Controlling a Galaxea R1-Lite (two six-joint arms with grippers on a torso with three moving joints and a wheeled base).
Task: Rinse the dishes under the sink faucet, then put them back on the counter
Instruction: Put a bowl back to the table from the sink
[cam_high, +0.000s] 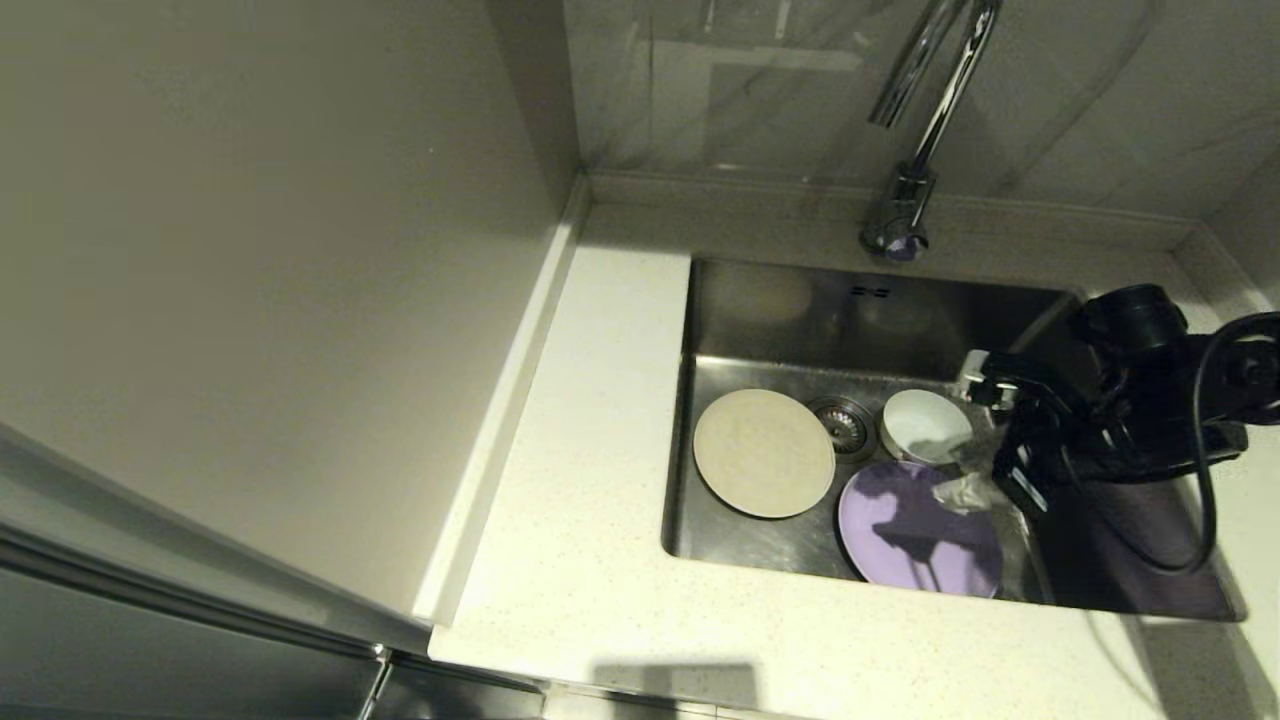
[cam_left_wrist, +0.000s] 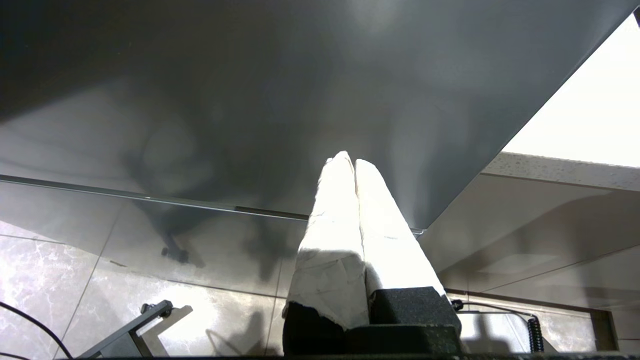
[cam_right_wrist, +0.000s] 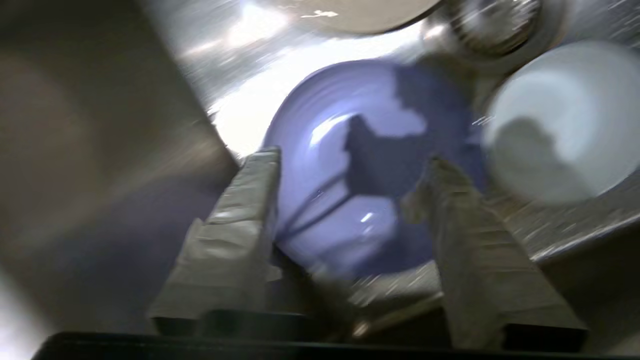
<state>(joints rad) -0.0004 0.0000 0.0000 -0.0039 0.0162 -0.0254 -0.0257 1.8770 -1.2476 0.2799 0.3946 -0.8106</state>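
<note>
I'm looking at a pale wall panel (cam_high: 280, 300) running along the left of the worktop, and glossy marbled tiles (cam_high: 760, 90) are catching reflections at the back. Light is falling from above, throwing hard shadows. Through the left wrist camera I'm seeing a marbled tile floor (cam_left_wrist: 45, 280) shining below a dark cabinet front (cam_left_wrist: 250, 100).

You've got all three dishes lying in the sink (cam_high: 770, 310): cream plate (cam_high: 764, 452) flat at 9 o'clock of the drain, white bowl (cam_high: 924, 425) upright at 3, purple plate (cam_high: 918, 527) at 5. Faucet (cam_high: 925, 120) stands at 12 on the counter (cam_high: 590, 520).
</note>
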